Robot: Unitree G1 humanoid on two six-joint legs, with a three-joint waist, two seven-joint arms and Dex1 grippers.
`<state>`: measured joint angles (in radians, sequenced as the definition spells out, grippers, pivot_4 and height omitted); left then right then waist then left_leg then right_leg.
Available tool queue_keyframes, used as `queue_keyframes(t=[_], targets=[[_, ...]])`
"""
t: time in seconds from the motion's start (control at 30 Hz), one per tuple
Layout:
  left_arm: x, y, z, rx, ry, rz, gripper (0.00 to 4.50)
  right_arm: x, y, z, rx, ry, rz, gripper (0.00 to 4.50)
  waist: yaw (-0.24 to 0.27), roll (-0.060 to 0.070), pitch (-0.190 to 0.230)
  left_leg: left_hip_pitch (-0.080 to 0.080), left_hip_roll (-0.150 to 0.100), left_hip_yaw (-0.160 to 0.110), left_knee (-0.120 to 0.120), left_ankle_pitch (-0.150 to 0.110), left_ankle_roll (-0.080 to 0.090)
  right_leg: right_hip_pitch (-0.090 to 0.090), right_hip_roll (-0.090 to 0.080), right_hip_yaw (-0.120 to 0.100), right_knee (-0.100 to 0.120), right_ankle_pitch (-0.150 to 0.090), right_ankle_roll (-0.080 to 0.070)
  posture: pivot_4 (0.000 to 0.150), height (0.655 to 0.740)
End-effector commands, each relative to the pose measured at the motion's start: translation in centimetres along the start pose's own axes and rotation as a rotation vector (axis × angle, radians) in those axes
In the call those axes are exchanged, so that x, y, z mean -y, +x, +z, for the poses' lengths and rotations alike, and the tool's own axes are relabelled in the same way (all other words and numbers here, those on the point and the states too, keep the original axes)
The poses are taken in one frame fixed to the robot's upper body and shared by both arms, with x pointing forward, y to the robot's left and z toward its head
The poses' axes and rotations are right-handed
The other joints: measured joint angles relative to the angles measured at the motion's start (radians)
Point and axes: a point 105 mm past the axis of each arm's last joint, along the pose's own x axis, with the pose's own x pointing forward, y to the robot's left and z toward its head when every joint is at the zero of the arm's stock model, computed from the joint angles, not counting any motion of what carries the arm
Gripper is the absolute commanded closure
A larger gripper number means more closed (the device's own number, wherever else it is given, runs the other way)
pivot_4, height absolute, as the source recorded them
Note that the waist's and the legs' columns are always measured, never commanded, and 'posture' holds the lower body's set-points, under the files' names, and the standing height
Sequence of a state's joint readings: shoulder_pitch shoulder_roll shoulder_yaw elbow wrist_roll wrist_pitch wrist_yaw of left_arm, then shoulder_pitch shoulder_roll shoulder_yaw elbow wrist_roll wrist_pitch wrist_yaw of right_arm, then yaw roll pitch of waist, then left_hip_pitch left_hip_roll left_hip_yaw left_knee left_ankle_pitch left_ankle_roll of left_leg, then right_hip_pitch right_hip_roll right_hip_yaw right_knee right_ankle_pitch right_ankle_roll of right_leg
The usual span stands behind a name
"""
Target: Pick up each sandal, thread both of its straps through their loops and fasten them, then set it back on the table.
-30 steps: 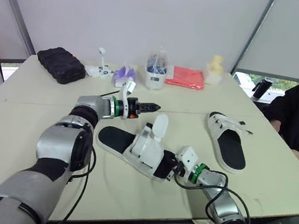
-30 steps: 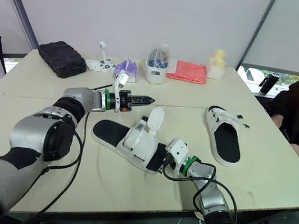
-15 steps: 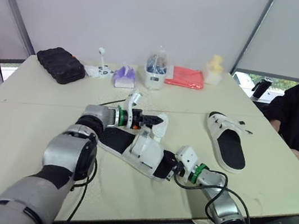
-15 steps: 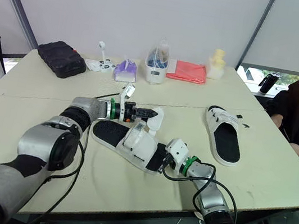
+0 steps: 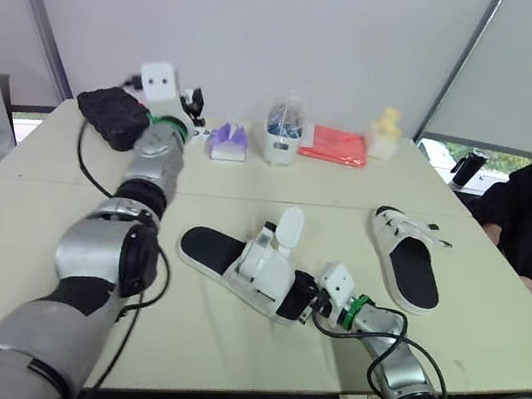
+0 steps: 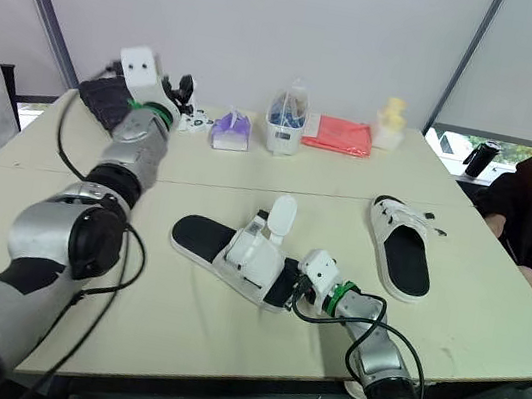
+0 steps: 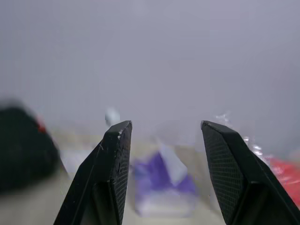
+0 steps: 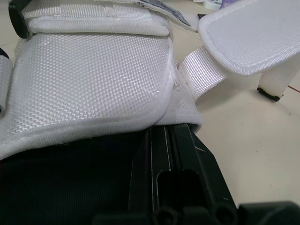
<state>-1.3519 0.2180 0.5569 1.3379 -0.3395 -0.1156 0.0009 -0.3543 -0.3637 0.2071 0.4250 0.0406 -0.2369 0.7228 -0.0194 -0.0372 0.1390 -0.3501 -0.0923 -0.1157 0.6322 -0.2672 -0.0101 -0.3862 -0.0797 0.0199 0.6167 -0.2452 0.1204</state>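
Two sandals lie on the desk [image 5: 29,223]. Eye views: near sandal [image 5: 266,260] by the front edge, other sandal [image 5: 408,263] toward the right edge, clear tub [image 5: 283,139] of blue items at the far edge. Left wrist: left fingers [image 7: 112,164] spread wide, empty. Right wrist: right fingers [image 8: 173,187] rest shut on the near sandal's insole.

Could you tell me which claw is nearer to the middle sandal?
Right. The right claw rests shut on the middle sandal's insole; the left claw, open, is held up far off by the black pouch.
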Motion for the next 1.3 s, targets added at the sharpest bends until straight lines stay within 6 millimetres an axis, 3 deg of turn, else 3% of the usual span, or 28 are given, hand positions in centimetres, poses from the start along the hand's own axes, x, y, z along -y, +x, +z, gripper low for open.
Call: queue_keyframes(t=[0.03, 0.13, 0.23, 0.37, 0.5, 0.6, 0.73, 0.83, 1.07, 1.3], targets=[[1.2, 0.3, 2.7, 0.056, -0.28, -0.061, 2.11, -3.9, -0.5, -5.8, -0.226, 0.091, 0.119, 4.5, -0.009, 0.0, 0.0, -0.001, 0.001, 0.0, 0.0, 0.0, 0.0, -0.002, 0.0, 0.0, 0.001, 0.0, 0.0, 0.15, 0.74], [4.0, -0.3, 4.9, 0.143, -0.143, -0.294, 2.11, -4.1, -0.7, -5.9, -0.225, 0.093, 0.117, 4.5, -0.023, 0.0, 0.001, -0.006, 0.002, 0.0, -0.001, 0.001, -0.001, -0.008, 0.001, 0.0, 0.003, 0.003, -0.005, 0.15, 0.74], [5.9, -2.1, 4.2, 0.147, 0.052, -0.522, 2.11, -4.4, -0.9, -6.2, -0.228, 0.099, 0.12, 4.5, -0.025, 0.004, -0.001, -0.005, 0.001, 0.001, -0.003, 0.001, -0.001, -0.007, 0.001, 0.001, 0.003, 0.003, -0.006, 0.15, 0.74], [7.0, -6.3, 3.2, 0.175, 0.31, -0.727, 2.11, -4.8, -1.2, -6.4, -0.236, 0.104, 0.132, 4.5, -0.023, 0.015, -0.007, -0.001, 0.001, 0.003, -0.004, -0.001, 0.0, -0.003, 0.0, 0.004, 0.0, 0.003, -0.006, 0.15, 0.74], [6.0, -7.4, 2.2, 0.102, 0.296, -0.696, 2.11, -4.6, -1.2, -6.4, -0.236, 0.104, 0.131, 4.5, -0.014, 0.013, -0.007, -0.004, 0.002, 0.0, -0.001, -0.001, 0.0, -0.005, 0.001, 0.004, 0.001, 0.004, -0.007, 0.15, 0.74], [5.0, -7.1, -1.0, -0.072, 0.371, -0.686, 2.11, -4.7, -1.0, -6.3, -0.236, 0.103, 0.141, 4.5, -0.013, 0.015, -0.008, -0.003, 0.002, 0.0, -0.002, -0.001, 0.0, -0.004, 0.001, 0.003, 0.0, 0.004, -0.007, 0.15, 0.74], [5.9, -8.4, -3.4, -0.413, 0.307, -0.939, 2.11, -4.7, -0.8, -6.3, -0.236, 0.099, 0.148, 4.5, -0.016, 0.014, -0.008, -0.002, 0.001, 0.001, -0.002, -0.001, 0.0, -0.003, 0.003, 0.003, 0.0, 0.004, -0.007, 0.15, 0.74], [4.8, -9.9, -4.2, -0.657, 0.339, -1.081, 2.11, -4.6, -0.7, -6.2, -0.235, 0.094, 0.147, 4.5, -0.026, 0.015, -0.007, -0.003, 0.001, 0.001, -0.002, -0.001, 0.0, -0.004, 0.004, 0.002, 0.0, 0.004, -0.007, 0.15, 0.74], [4.3, -10.4, -5.7, -0.837, 0.372, -1.177, 2.11, -4.5, -0.7, -6.3, -0.235, 0.096, 0.136, 4.5, -0.023, 0.015, -0.007, -0.001, 0.002, 0.0, -0.003, -0.001, 0.0, -0.003, 0.004, 0.002, 0.0, 0.003, -0.007, 0.15, 0.74], [4.4, -10.6, -9.2, -0.934, 0.391, -1.171, 2.11, -4.7, -0.6, -6.3, -0.232, 0.1, 0.129, 4.5, -0.025, 0.015, -0.006, -0.003, 0.002, 0.0, -0.003, -0.001, 0.0, -0.004, 0.003, 0.003, 0.0, 0.003, -0.007, 0.15, 0.74]])
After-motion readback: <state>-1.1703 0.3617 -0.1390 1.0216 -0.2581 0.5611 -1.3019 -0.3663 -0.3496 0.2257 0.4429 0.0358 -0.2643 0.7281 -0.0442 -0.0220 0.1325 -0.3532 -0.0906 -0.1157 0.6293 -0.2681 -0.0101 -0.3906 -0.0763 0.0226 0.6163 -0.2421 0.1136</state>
